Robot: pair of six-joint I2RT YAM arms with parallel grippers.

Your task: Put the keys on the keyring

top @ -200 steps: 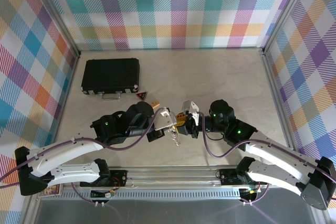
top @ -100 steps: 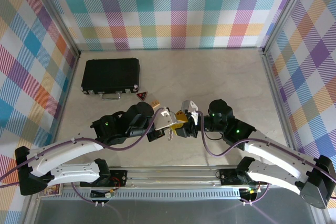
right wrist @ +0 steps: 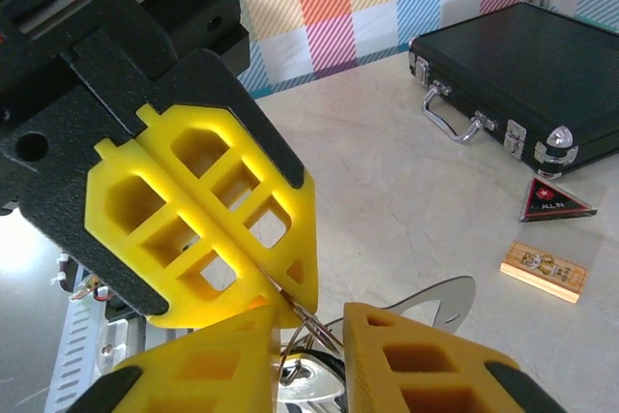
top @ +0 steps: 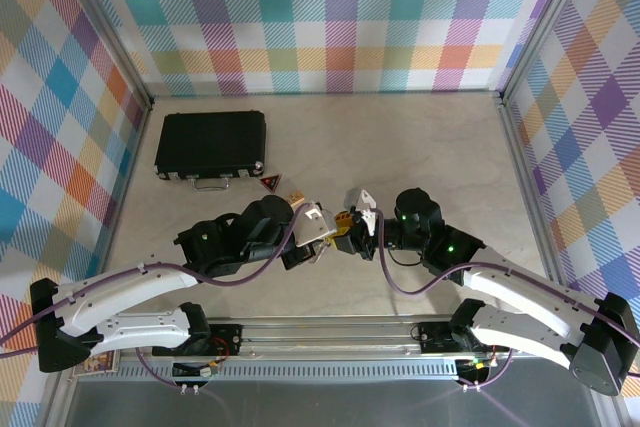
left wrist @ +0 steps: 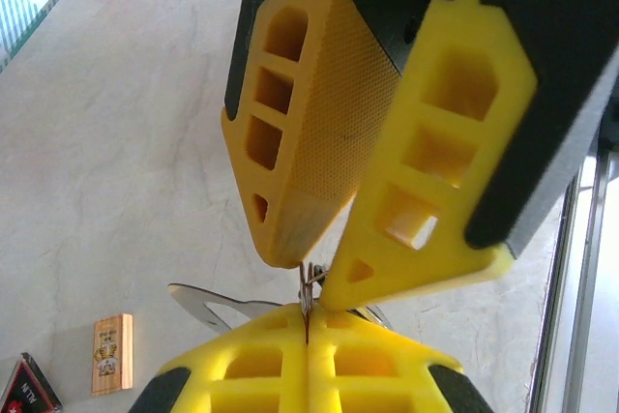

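One case (top: 210,144), one tag (top: 270,183), one block (top: 293,194).

Silver keys (right wrist: 426,302) on thin wire loop (left wrist: 306,282), off the table, pinched between yellow fingers (left wrist: 300,157)

Both arms bent inward, tips meeting mid-table. Left gripper (right wrist: 280,302) pressed shut, fingertips pinching a thin wire loop (right wrist: 308,320), pointing at the right gripper (left wrist: 314,282) from directly opposite. Right fingers (left wrist: 290,162) nearly closed, converging at the tips, the same wire between them, touching the left tips.
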